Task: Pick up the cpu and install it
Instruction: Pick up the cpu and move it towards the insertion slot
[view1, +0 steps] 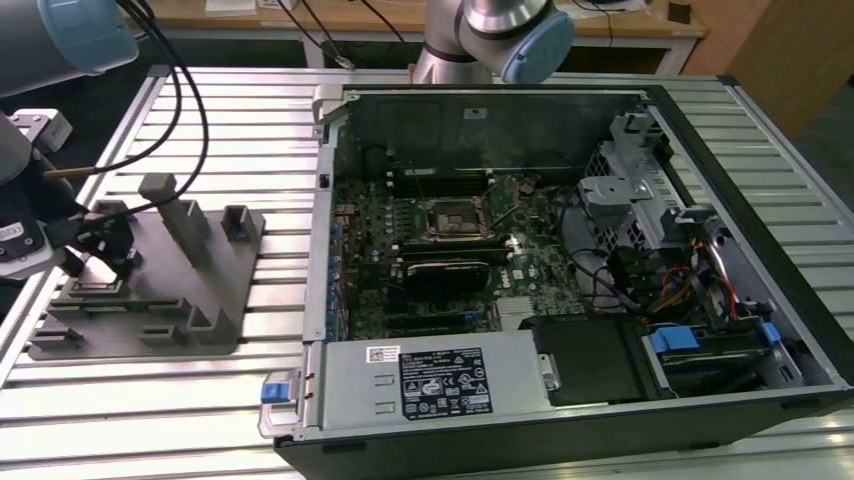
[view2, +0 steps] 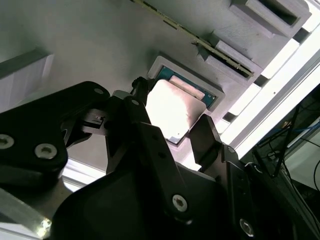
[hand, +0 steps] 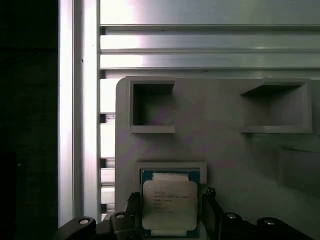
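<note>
Jaws apart, astride cpu (hand: 169, 207) edges

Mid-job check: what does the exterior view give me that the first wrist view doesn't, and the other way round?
Exterior view: the open computer case with the motherboard socket, off to the exterior view's right of the gripper. First wrist view: the cpu lying in its pocket, with the open fingers flanking it on two sides. Both: the grey fixture block on the slatted table, with the gripper over it.
</note>
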